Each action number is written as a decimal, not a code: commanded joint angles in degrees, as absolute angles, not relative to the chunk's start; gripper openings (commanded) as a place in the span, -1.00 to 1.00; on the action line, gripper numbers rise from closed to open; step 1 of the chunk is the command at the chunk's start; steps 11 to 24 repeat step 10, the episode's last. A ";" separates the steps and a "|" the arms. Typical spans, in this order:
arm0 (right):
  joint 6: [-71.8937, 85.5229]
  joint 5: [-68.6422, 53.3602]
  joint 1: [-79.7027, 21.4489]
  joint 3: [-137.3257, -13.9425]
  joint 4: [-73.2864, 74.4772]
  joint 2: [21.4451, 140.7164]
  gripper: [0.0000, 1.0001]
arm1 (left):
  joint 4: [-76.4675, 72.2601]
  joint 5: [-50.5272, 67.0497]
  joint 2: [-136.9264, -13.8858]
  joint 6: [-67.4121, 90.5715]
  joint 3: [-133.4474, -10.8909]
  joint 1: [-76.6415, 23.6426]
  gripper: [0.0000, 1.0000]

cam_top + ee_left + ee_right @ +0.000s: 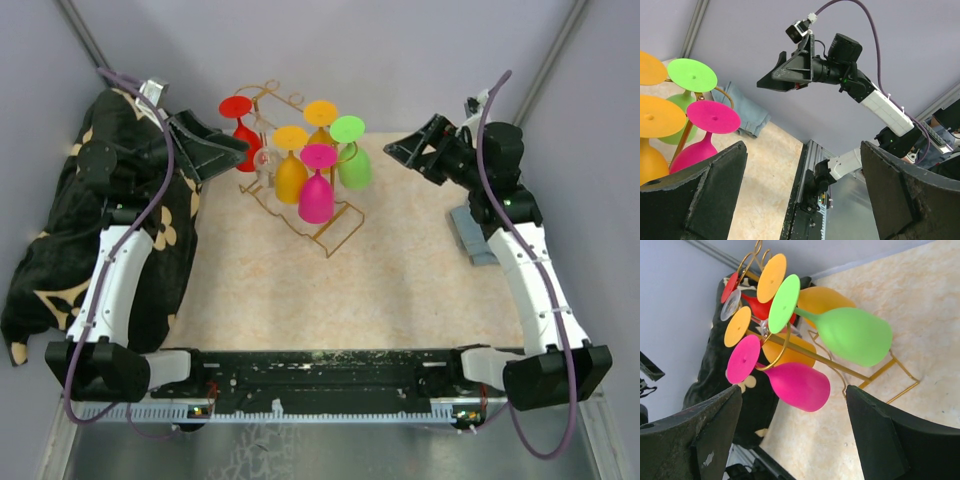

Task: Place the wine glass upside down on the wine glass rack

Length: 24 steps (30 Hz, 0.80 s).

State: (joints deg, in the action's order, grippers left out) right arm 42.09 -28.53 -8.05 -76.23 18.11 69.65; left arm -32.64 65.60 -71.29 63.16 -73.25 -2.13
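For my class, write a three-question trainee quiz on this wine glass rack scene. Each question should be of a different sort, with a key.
1. True or false: the left hand holds a glass.
2. Which glass on the wine glass rack hangs nearest the arms' bases? A red glass, B pink glass, C green glass.
3. Fill in: the right hand has its jaws ___.
Key: 1 false; 2 B; 3 open.
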 commanded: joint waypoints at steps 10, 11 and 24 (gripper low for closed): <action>39.42 -21.98 -7.45 -79.61 20.15 64.82 0.72 | -31.99 65.76 -69.35 61.54 -72.24 -1.90 0.98; 39.42 -21.98 -7.45 -79.61 20.15 64.82 0.72 | -31.99 65.76 -69.35 61.54 -72.24 -1.90 0.98; 39.42 -21.98 -7.45 -79.61 20.15 64.82 0.72 | -31.99 65.76 -69.35 61.54 -72.24 -1.90 0.98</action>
